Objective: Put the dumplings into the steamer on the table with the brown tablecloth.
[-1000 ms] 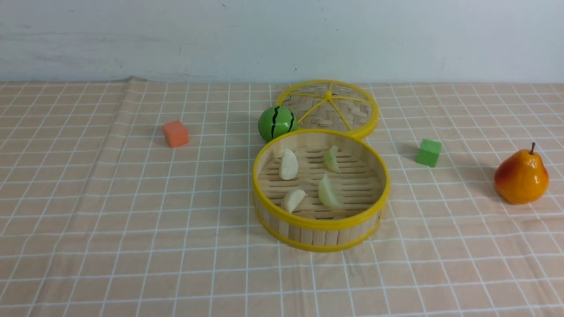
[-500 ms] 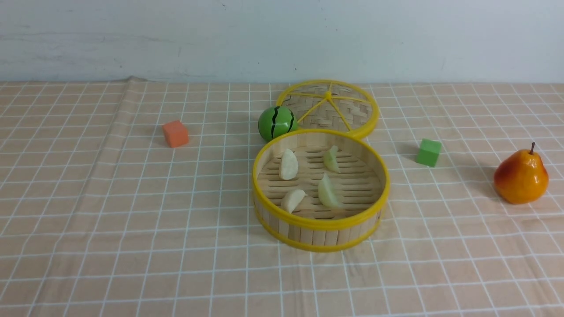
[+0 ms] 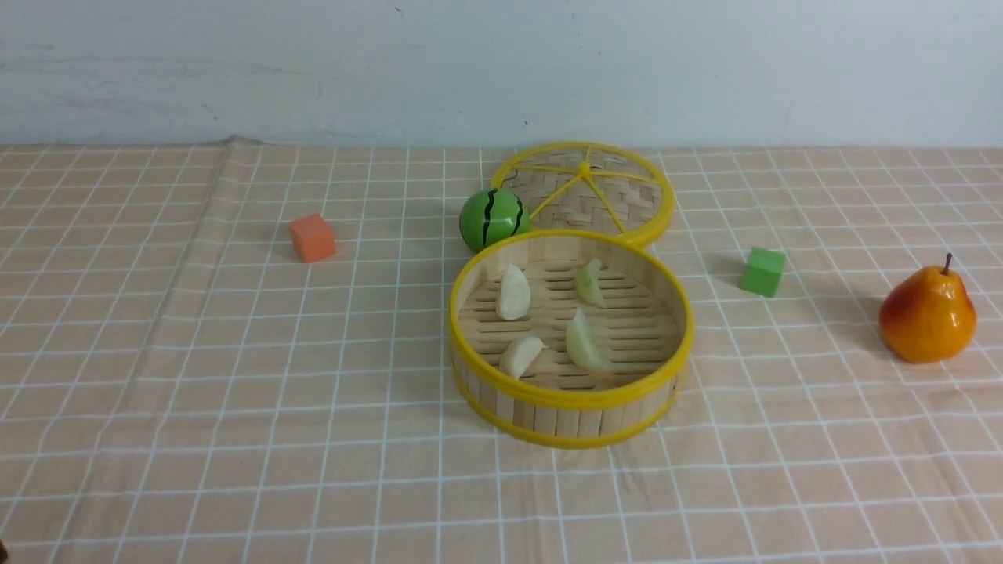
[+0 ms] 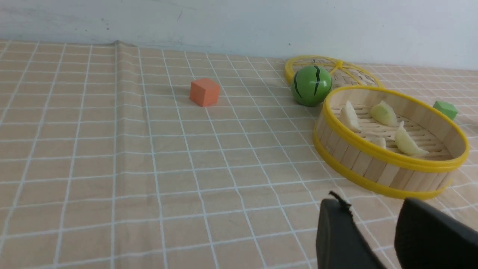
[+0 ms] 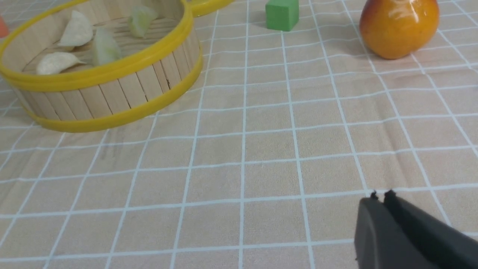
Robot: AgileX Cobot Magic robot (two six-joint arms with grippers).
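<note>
The steamer stands in the middle of the brown tablecloth that covers the table. Inside it lie the dumplings: two cream-white ones and two pale greenish ones. In the left wrist view my left gripper hangs open and empty over the cloth, short of the steamer. My right gripper is shut on nothing above bare cloth, well away from the steamer. Neither gripper shows clearly in the front view.
The woven lid lies flat behind the steamer, with a green watermelon ball touching the steamer's far left side. An orange cube sits far left, a green cube right, and a pear at the far right.
Nothing on the table has moved. A small dark tip has come into the front view's lower left corner.
</note>
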